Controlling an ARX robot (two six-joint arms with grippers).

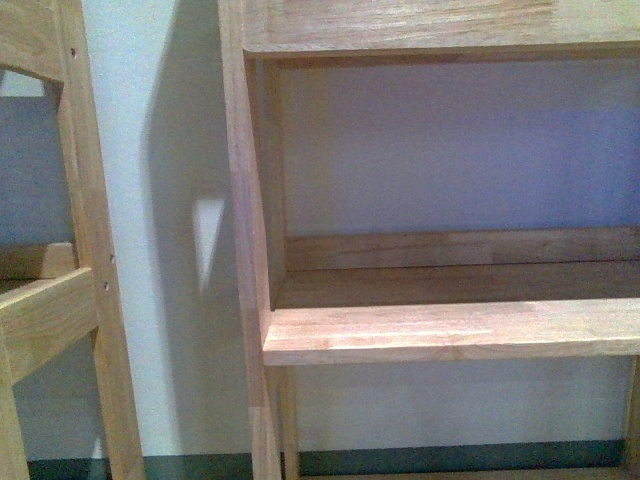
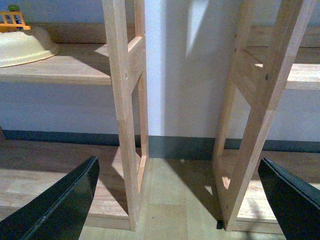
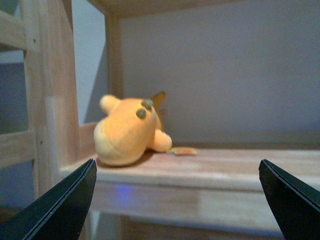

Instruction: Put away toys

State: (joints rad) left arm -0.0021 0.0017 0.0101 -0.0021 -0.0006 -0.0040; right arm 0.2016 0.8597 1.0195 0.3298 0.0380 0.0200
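The toy [image 3: 132, 131] lies on its side on the shelf [image 3: 240, 172], near its front edge by the corner post, so putting away looks done. The right gripper [image 3: 175, 200] is spread and empty; the left gripper [image 2: 177, 200] likewise, facing the gap between the shelves.
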